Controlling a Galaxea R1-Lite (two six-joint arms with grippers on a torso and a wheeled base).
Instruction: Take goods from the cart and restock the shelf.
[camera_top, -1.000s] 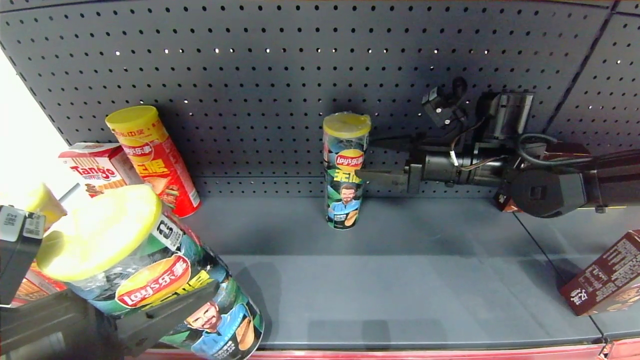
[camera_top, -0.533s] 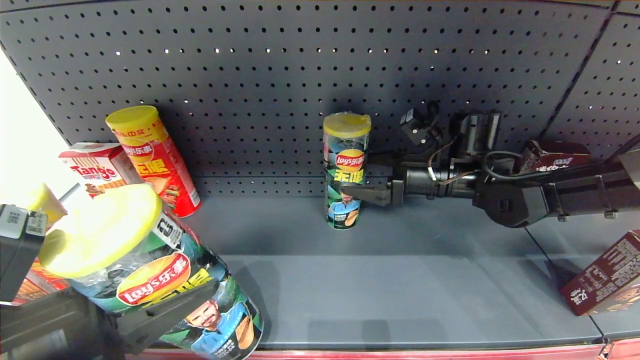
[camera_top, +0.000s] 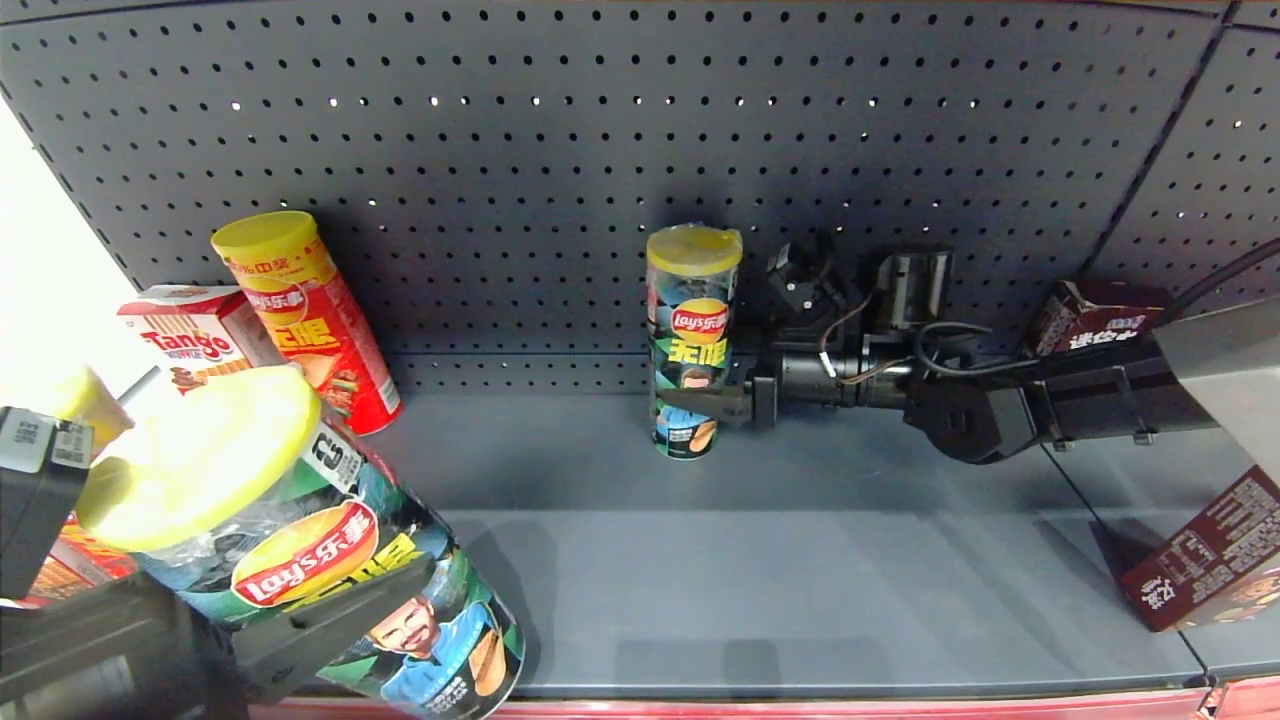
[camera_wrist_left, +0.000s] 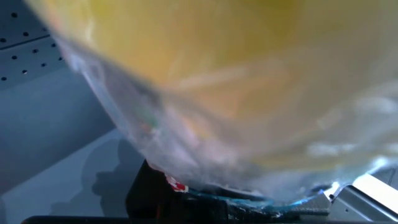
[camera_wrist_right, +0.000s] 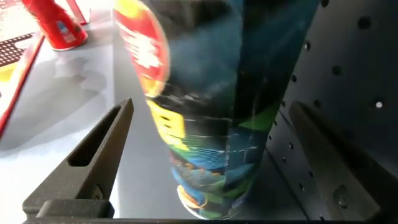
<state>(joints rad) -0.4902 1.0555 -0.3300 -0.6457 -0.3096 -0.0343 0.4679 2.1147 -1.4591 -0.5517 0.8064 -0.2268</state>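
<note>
Head view: the right claw (camera_top: 690, 375) reaches in level from the right and brackets the far can (camera_top: 692, 330), which stands upright on the shelf (camera_top: 800, 560) close to the pegboard (camera_top: 600, 150). Right wrist view shows the claw's fingers (camera_wrist_right: 93, 162) spread, one on each side of the can's body with a gap on both, gripping nothing. The can's long axis is vertical and the claw meets it side-on at about lower-mid height, so closing would pinch the round wall, while backing out to the right would clear it. Of the two, closing is coming.

At the shelf's front-left edge the left claw (camera_top: 220, 560) is clamped on the near can (camera_top: 300, 540), tilted with its yellow lid towards the camera, well apart from the far can. A red can (camera_top: 305, 310) stands upright on the shelf at the left. The bare shelf between the red can and the far can looks like the likeliest spot for the near can, and the left arm is the nearer to it.
</note>
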